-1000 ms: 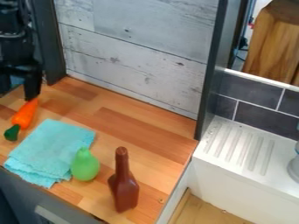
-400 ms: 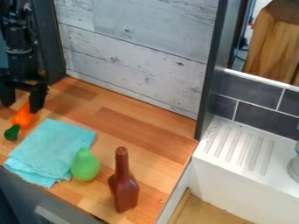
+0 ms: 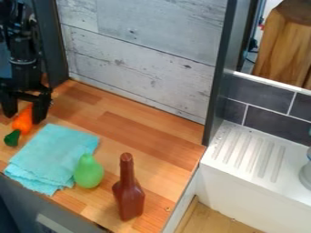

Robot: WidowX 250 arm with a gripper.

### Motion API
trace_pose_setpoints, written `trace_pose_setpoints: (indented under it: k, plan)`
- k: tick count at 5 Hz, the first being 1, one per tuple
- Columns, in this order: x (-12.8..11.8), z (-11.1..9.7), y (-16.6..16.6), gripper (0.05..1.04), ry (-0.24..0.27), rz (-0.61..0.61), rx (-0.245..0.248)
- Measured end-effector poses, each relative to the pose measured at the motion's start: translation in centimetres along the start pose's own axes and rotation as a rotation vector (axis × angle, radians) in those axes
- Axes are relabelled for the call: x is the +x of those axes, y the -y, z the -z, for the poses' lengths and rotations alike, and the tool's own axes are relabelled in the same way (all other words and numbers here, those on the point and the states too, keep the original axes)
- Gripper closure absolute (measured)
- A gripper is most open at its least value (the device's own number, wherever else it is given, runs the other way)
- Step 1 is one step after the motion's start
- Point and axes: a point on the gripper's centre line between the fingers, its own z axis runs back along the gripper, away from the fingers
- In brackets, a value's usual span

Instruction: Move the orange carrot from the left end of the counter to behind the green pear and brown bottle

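Gripper (image 3: 23,119): fingers wide apart, one to each side of carrot (image 3: 22,123) | carrot: on counter (image 3: 155,129), left of cloth (image 3: 52,152) | pear (image 3: 88,171): at cloth's right edge | bottle (image 3: 128,195): right of pear

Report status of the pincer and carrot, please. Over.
Pincer open, at carrot. Carrot on counter. Folded cloth close beside carrot, pear at cloth's edge.
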Motion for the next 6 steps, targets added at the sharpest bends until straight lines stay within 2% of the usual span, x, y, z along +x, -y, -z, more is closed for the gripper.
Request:
trace_pose_setpoints:
  k: [1,2,3,4,5,6]
  plan:
    - [0.2,0.1,-0.1,0.387,0.012,-0.009,0.005]
    - [-0.4,0.0,0.3,0.524,0.007,-0.016,-0.012]
    - [-1.1,-3.9,0.5,0.524,0.1,-0.032,-0.031]
    - [-1.5,-6.4,2.9,0.524,0.175,0.011,-0.07]
    - [-1.2,-7.9,5.3,0.524,0.215,0.066,-0.105]
    - [-1.4,-8.6,7.1,0.524,0.239,0.082,-0.12]
